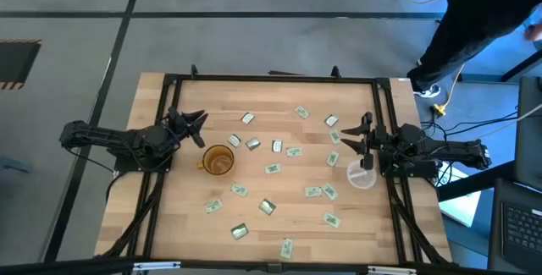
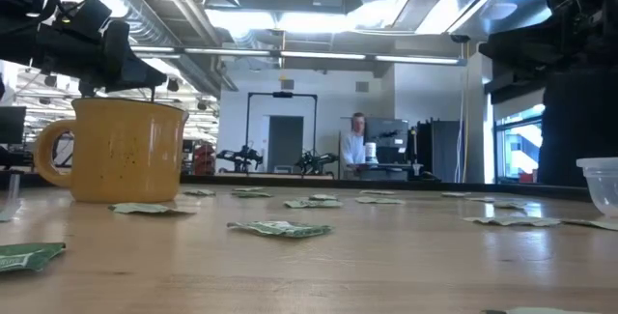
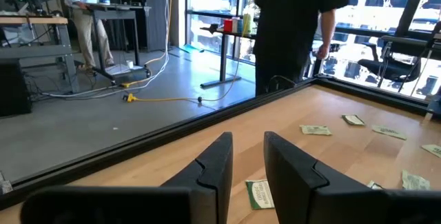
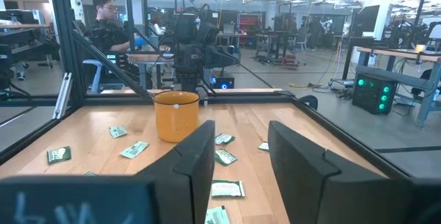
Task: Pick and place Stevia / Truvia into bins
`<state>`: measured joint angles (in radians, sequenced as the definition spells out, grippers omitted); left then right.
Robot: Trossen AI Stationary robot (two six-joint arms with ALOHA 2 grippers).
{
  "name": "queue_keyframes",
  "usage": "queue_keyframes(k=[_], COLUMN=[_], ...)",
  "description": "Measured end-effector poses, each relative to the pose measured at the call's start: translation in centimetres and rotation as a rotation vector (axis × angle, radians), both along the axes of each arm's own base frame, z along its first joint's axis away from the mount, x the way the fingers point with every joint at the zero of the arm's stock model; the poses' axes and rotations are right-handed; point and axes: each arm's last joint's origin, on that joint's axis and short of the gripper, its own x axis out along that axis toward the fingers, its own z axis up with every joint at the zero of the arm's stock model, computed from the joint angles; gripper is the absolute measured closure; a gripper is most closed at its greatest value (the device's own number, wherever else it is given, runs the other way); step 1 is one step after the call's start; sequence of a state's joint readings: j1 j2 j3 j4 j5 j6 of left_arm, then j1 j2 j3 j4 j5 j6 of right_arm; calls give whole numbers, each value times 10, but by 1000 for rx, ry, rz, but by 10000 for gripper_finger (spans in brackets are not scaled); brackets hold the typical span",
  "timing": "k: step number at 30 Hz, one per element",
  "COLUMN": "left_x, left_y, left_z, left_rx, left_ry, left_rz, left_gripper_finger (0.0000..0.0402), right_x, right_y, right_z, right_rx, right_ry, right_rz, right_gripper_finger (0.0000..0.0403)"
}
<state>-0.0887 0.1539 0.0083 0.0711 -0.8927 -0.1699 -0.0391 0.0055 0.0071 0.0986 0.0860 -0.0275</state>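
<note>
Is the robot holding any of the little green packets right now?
No. Both pincers are open and empty: the left pincer sits near the amber mug, the right pincer near the clear cup. The packets lie on the table.

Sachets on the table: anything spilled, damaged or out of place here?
Nothing stands out. The sachets lie scattered flat across the table; the amber mug and clear cup stand upright, with both claws off the sachets.

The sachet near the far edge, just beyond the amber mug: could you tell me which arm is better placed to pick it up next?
Probably the left. The left hand hangs open beside the amber mug, with that sachet close by. The right hand waits across the table by the clear cup.
</note>
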Motion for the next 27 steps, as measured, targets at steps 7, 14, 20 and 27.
queue_keyframes(k=[7, 14, 20, 27], left_x=[0, 0, 0, 0], left_y=[0, 0, 0, 0], left_z=[0, 0, 0, 0], left_rx=[0, 0, 1, 1], left_ry=[0, 0, 0, 0], left_rz=[0, 0, 7, 11], left_gripper_finger=[324, 324, 323, 321], right_x=[0, 0, 2, 31], right_y=[0, -2, -6, -15], right_z=[2, 2, 34, 73], right_rx=[33, 47, 14, 172], right_ry=[-30, 5, 20, 326], right_rz=[4, -67, -200, -438], right_gripper_finger=[263, 263, 263, 263])
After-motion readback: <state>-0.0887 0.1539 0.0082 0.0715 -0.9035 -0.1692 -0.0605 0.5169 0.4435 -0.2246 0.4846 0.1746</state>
